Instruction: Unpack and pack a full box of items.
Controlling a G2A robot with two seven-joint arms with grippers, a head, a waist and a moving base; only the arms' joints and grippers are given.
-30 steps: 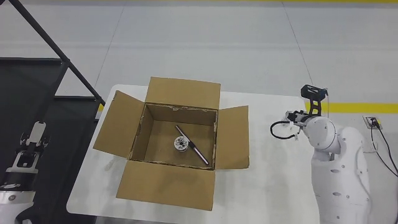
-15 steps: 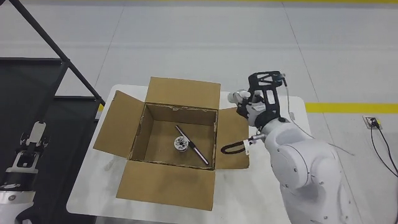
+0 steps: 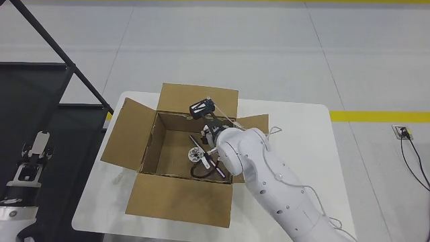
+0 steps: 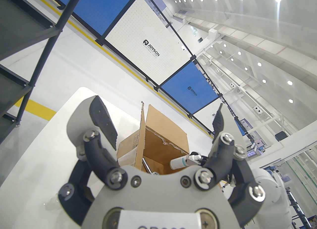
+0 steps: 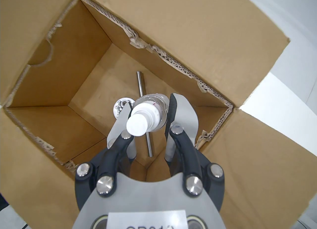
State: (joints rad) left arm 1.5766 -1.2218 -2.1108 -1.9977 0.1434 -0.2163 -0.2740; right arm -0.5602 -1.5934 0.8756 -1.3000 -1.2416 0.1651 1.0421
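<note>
Now my right pincer (image 5: pixel 150 106), clamped on a white-capped bottle (image 5: pixel 140 123), has swung in over the open box (image 5: pixel 173 17). Below it lie a metal rod (image 5: pixel 141 86) and, seemingly, a round fitting (image 5: pixel 120 107). Packing looks underway.

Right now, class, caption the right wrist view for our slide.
Jaws hold a white-capped bottle over the open cardboard box, above a metal rod and round part.

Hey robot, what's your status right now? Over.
Right gripper shut on plastic bottle, above open cardboard box. Left gripper open, clear of the box. Metal rod and round metal part on box floor below the bottle.
</note>
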